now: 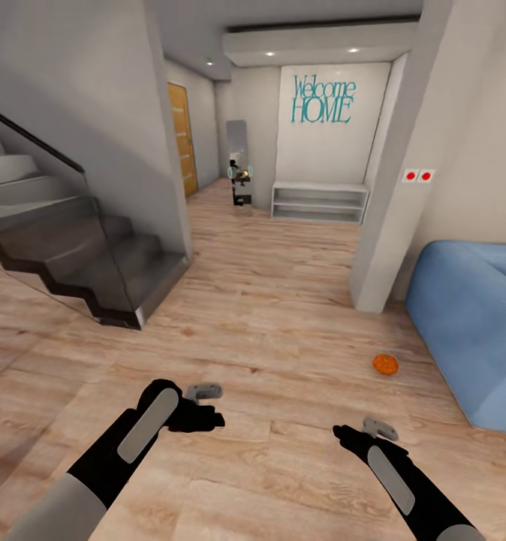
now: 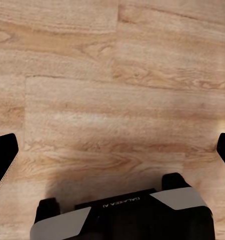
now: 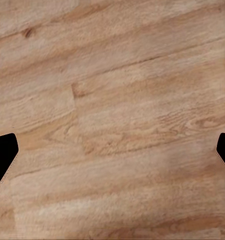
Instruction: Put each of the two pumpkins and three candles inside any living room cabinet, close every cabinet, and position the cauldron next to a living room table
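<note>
One pumpkin (image 1: 385,364) lies on the wood floor (image 1: 268,300), near the blue sofa (image 1: 474,315) and ahead of the right gripper (image 1: 343,433). Both arms hang low over the floor. In the wrist views, the jaws of the left gripper (image 2: 112,150) and of the right one stand wide open and hold nothing. I think the risk is this: the pumpkin is round and low, so a push from one finger can roll it to the sofa, and a deep reach may strike the floor.
</note>
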